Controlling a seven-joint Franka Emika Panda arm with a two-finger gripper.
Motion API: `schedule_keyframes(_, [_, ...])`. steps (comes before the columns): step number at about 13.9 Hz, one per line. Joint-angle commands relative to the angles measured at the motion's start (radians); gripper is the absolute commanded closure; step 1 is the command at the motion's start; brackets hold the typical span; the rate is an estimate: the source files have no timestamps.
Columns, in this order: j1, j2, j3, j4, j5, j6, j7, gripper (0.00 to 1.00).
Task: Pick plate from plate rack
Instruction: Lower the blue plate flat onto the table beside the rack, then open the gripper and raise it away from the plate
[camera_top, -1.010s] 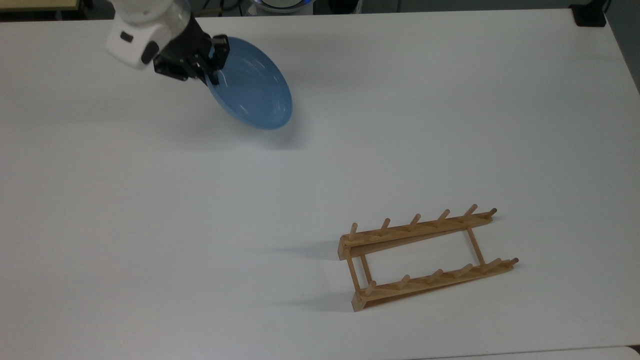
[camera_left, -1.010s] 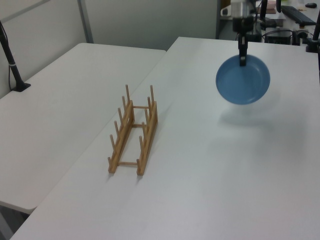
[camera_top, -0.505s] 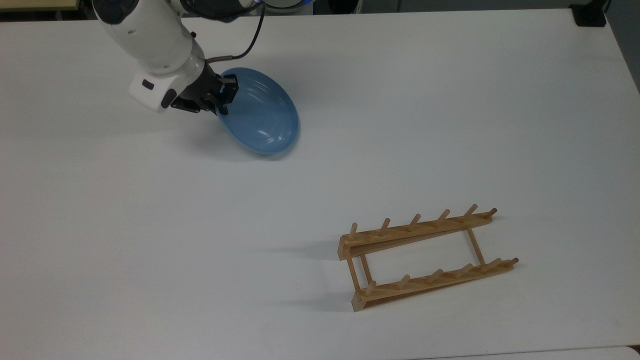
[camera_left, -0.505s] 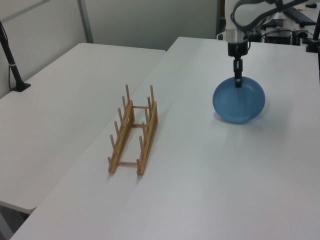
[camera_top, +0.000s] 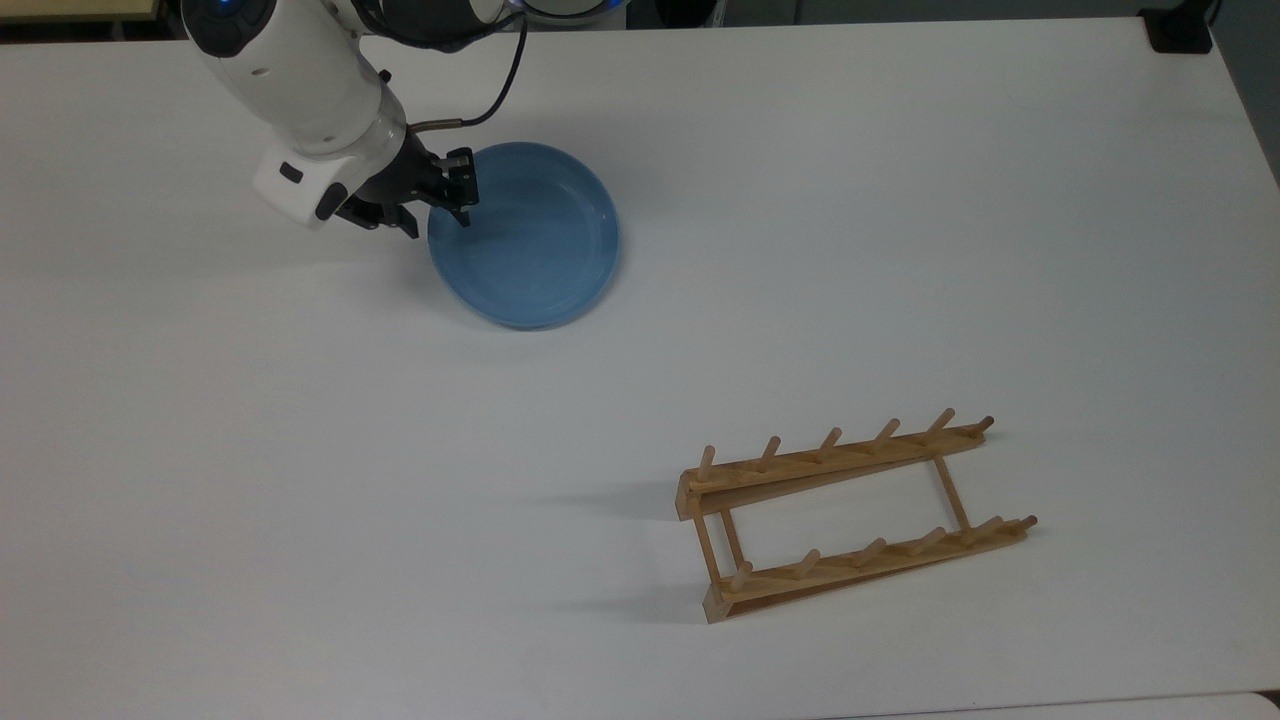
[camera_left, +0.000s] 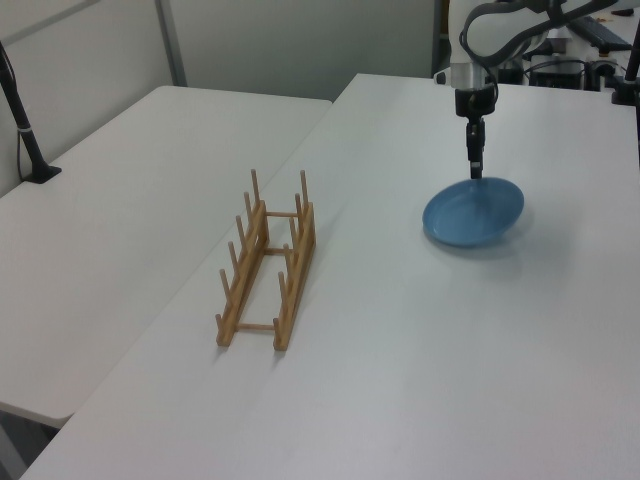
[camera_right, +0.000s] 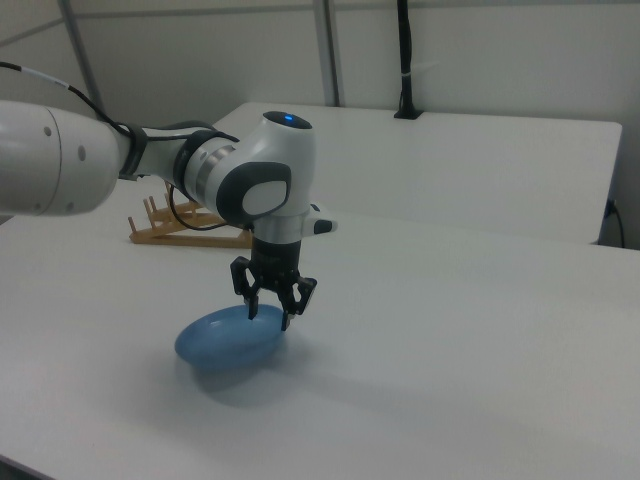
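Light-blue and shallow, the plate is seen still tilted over the white table, hollow side up, at about 11 o'clock in the top view, well apart from the rack, which stands bare at about 4 o'clock with no plate between its pegs. The pick is therefore judged to be all but finished: the plate is out of the rack and being set down, and only the withdrawal of the arm appears to be left. The gripper is placed at the plate's 9 o'clock edge in the top view, with its fingers straddling the rim there. In the right view the gripper is shown with its jaws spread, just above the plate, so the plate is taken to be released rather than pinched. Whether a fingertip touches the rim cannot be told from these views. In the left view the gripper is seen edge-on at the far rim of the plate, so its opening is hidden there, while the rack is plain at 9 o'clock. In the right view the rack is largely covered by the arm, and its far end cannot be made out.
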Motion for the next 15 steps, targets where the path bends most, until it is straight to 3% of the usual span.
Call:
schedule_keyframes(1, [0.009,-0.046,-0.005,0.016,0.008,0.015,0.072,0.0])
schedule_keyframes(5, [0.023,-0.154,-0.003,0.038,0.008,-0.002,0.188,0.0])
schedule_keyframes(10, [0.101,-0.253,-0.011,0.165,0.004,-0.164,0.496,0.0])
schedule_keyframes(15, [0.22,-0.352,-0.087,0.167,-0.028,-0.254,0.589,0.0])
